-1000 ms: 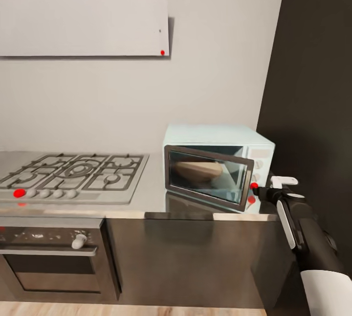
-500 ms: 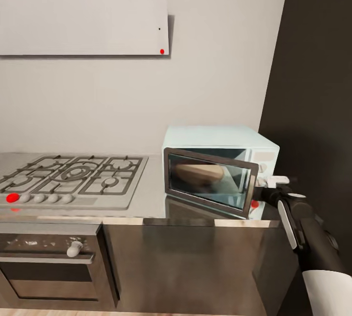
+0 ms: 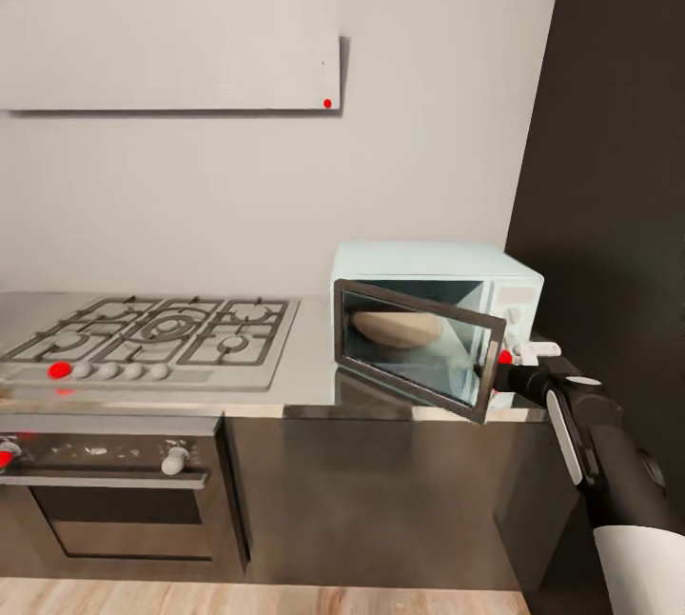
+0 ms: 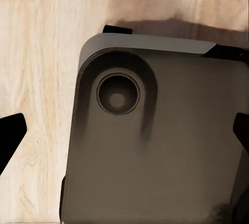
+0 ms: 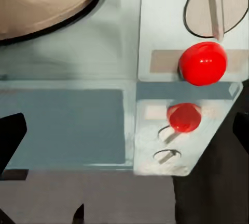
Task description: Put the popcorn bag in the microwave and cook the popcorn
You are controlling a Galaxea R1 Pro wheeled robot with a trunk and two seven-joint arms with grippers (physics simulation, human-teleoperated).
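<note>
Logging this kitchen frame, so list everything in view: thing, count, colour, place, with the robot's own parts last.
microwave: one, pale mint-blue, on the countertop's right end, door part open
turntable plate: one, tan, inside the microwave
red button: one, on the microwave's control panel
countertop: one, grey steel
gas hob: one, grey, left of the microwave
oven: one, dark, below the hob
hood: one, pale grey, on the wall
tall cabinet: one, dark, at right
right gripper: black and white, by the door's free edge
</note>
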